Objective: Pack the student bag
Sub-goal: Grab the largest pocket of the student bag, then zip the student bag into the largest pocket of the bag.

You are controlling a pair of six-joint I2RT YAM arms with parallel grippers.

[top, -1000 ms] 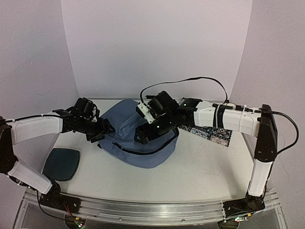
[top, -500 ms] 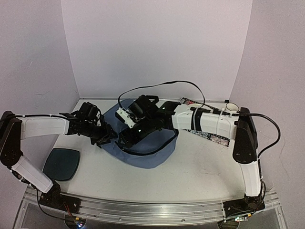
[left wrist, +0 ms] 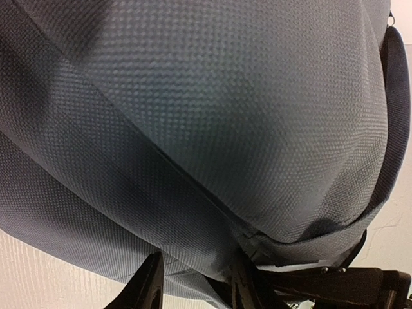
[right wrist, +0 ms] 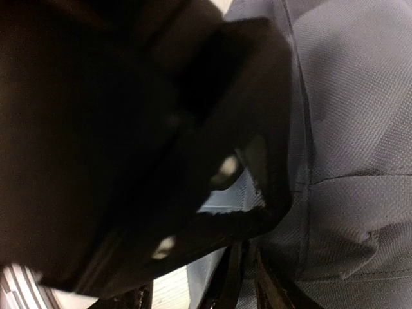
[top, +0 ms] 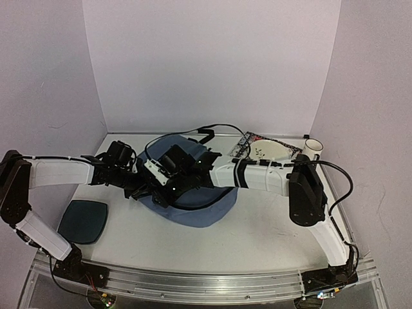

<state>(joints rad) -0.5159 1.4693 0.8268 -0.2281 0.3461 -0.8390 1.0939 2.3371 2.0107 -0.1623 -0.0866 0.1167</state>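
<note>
The student bag [top: 207, 211] lies slumped on the surface [top: 277, 225], just left of centre. From above its outline is near-round, so I cannot fix its long axis or heading. My left gripper [left wrist: 196, 262] straddles a fold of its fabric; a firm pinch is unconfirmed. My right gripper [top: 160, 193] is beside it, spread indeterminable.

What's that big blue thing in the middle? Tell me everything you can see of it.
The bag is a soft slate-blue backpack of fine woven fabric with a black zipper curving across it. It lies slumped and rumpled on the white table, near the middle. Both grippers press in at its left edge: a fold of fabric sits inside the left gripper, and the right gripper is at a dark edge. Whether either grips it yet is unclear.
</note>
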